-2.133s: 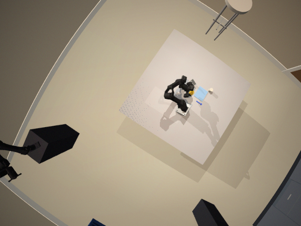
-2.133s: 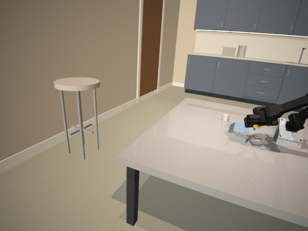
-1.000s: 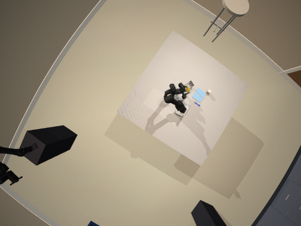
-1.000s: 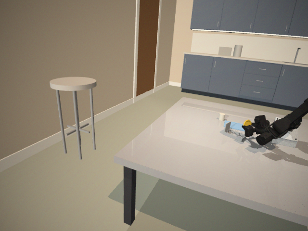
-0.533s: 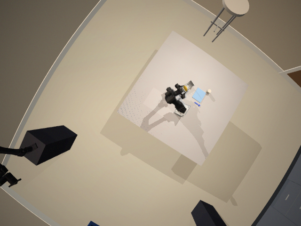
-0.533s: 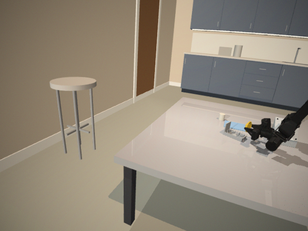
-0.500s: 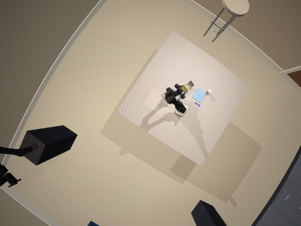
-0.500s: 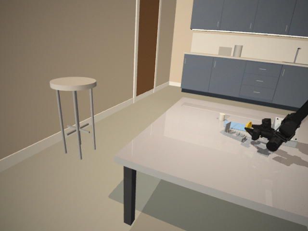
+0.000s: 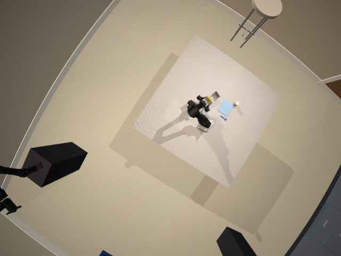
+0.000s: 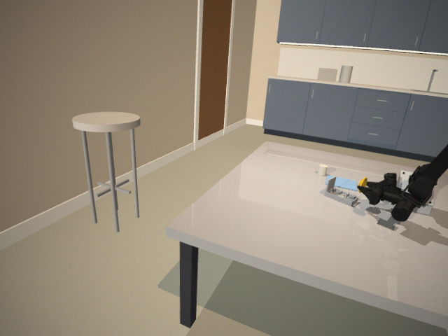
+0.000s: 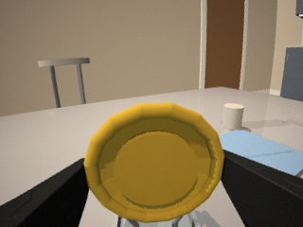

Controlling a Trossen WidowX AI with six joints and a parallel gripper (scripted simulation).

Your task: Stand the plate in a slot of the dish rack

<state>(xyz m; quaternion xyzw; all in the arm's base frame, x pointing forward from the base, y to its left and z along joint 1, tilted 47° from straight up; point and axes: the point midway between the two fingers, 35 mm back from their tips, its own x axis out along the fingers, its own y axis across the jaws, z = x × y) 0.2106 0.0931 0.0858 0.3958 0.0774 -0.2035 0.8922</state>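
The yellow plate is held by opposite edges between the two fingers of my gripper. Its round face is steeply upright and fills the middle of the wrist view. The gripper is shut on the plate. The grey dish rack stands on the table, with a tall panel at its far end from the arm. The plate is above the table near the rack's arm-side end. In the wrist view only a bit of the rack shows below the plate; its slots are mostly hidden.
A light blue flat mat lies beside the rack. A cream cup stands beyond it. A small blue spoon-like thing lies between the mat and the arm's base.
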